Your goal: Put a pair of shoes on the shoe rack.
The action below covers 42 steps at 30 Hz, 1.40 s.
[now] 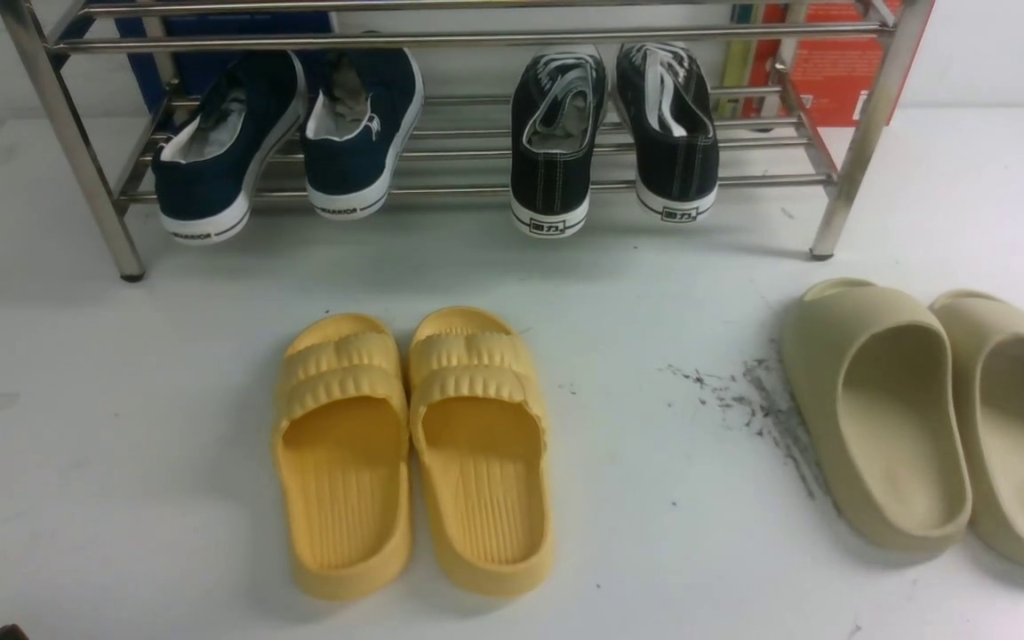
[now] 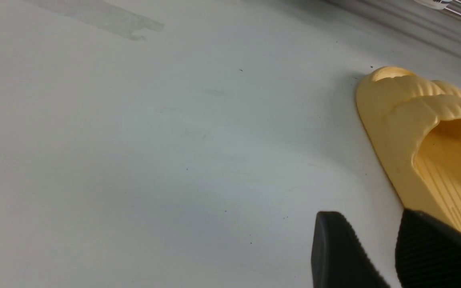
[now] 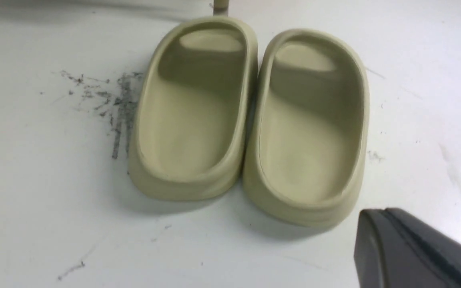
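Observation:
The pair of shoes, black canvas sneakers with white laces and soles, one (image 1: 555, 142) beside the other (image 1: 668, 129), rests on the lower shelf of the silver shoe rack (image 1: 468, 40), toes pointing away and heels over the front tube. Only a tip of my left gripper shows in the front view. In the left wrist view my left gripper (image 2: 368, 224) is open over the white floor, nothing between its fingers, close beside a yellow slide (image 2: 422, 120). In the right wrist view my right gripper (image 3: 378, 218) is shut and empty, just off the heel of a beige slide (image 3: 310, 124).
Two navy slip-ons (image 1: 228, 147) (image 1: 361, 133) sit on the rack's left half. The yellow slides (image 1: 343, 444) (image 1: 481, 436) lie on the floor in the middle, and the beige slides (image 1: 885, 409) (image 1: 1019, 427) at the right beside dark scuff marks (image 1: 743, 391). The rack's legs (image 1: 868, 133) stand on the floor.

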{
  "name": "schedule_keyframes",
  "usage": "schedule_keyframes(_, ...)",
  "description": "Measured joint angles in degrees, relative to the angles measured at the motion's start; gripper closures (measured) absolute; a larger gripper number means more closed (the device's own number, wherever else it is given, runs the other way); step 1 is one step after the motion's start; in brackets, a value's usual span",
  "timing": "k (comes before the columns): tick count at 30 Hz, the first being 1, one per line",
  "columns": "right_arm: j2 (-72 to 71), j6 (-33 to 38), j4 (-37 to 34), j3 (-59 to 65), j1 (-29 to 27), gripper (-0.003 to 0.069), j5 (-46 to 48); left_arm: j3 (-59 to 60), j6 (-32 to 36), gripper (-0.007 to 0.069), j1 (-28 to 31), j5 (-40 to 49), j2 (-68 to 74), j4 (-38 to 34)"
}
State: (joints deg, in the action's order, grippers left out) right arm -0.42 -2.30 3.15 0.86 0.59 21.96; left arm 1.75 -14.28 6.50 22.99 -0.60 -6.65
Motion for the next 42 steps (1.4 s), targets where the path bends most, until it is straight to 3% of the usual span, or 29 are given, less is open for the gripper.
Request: schedule_keyframes(42, -0.16, -0.06, -1.77, 0.01, 0.00, 0.0645, 0.11, 0.00, 0.00, 0.0386, 0.00, -0.07, 0.00, 0.00)
